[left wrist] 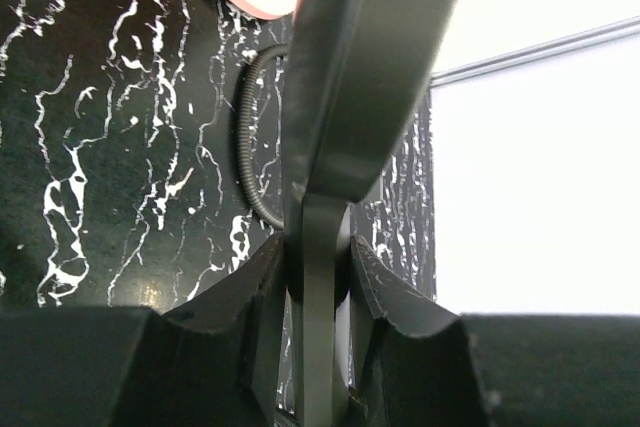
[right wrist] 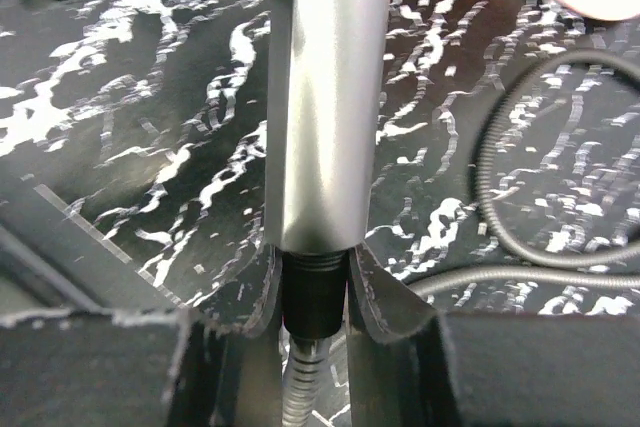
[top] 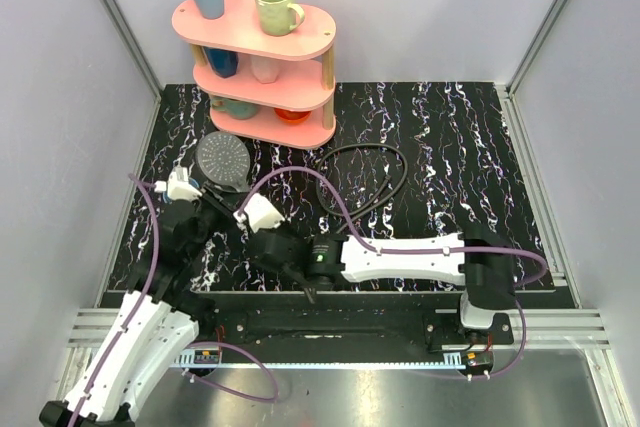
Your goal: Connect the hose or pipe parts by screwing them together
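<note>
Left gripper [left wrist: 318, 272] clamps the shower head [top: 224, 160] handle; right gripper [right wrist: 313, 292] pinches the hose [left wrist: 243, 142] end at its base, loop lying at 2 o'clock.

The left arm [top: 140, 332] is reaching forward to just beside the shower head [top: 222, 159], its left gripper [left wrist: 318, 267] clamping both fingers on the neck of that head's handle. The right arm [top: 405, 259] is stretching across from the shower head's right, with the right gripper [right wrist: 315, 292] pinching the hose [right wrist: 500, 197] end fitting at the handle's base.
</note>
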Robot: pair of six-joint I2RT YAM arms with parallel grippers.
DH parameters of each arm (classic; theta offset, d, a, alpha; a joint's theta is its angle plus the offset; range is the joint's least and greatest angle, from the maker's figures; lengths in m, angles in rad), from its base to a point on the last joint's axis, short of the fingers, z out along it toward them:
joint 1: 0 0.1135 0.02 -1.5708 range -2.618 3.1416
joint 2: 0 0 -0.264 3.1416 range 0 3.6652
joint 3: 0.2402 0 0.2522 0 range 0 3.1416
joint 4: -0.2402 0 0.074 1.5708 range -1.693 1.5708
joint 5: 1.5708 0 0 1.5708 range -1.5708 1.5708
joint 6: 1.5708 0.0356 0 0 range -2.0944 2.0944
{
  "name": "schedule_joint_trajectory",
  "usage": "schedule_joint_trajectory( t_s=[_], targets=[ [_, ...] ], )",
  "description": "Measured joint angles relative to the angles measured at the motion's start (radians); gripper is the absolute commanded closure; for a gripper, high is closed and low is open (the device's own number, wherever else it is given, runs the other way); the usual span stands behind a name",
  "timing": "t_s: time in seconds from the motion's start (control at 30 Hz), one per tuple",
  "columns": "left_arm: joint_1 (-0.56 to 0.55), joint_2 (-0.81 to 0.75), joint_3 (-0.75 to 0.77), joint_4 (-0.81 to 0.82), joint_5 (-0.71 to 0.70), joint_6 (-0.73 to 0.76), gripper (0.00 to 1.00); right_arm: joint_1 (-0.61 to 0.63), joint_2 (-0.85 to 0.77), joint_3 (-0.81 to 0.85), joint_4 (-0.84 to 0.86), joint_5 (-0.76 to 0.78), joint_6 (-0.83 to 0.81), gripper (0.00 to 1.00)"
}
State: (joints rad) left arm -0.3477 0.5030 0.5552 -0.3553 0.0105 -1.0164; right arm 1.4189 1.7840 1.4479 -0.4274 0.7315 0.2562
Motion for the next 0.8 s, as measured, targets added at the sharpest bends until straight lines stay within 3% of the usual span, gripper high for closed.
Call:
schedule_joint_trajectory(
  t_s=[0.13, 0.37, 0.67, 0.73, 0.8],
  targets=[
    [-0.001, -0.097, -0.073, 0.047, 0.025, -0.028, 1.00, -0.038, -0.115, -0.133, 0.113, -0.164, -0.023, 1.00],
    [-0.005, -0.244, -0.233, 0.315, 0.117, -0.094, 1.00, -0.262, -0.369, -0.419, 0.389, -0.741, -0.019, 1.00],
    [-0.005, -0.259, -0.389, 0.737, 0.187, -0.130, 1.00, -0.470, -0.378, -0.506, 0.624, -1.305, 0.169, 1.00],
    [-0.005, -0.258, -0.397, 0.784, 0.190, -0.129, 1.00, -0.502, -0.359, -0.536, 0.735, -1.402, 0.257, 0.90],
    [-0.005, -0.254, -0.399, 0.803, 0.191, -0.129, 1.00, -0.524, -0.332, -0.543, 0.806, -1.469, 0.320, 0.71]
  ],
)
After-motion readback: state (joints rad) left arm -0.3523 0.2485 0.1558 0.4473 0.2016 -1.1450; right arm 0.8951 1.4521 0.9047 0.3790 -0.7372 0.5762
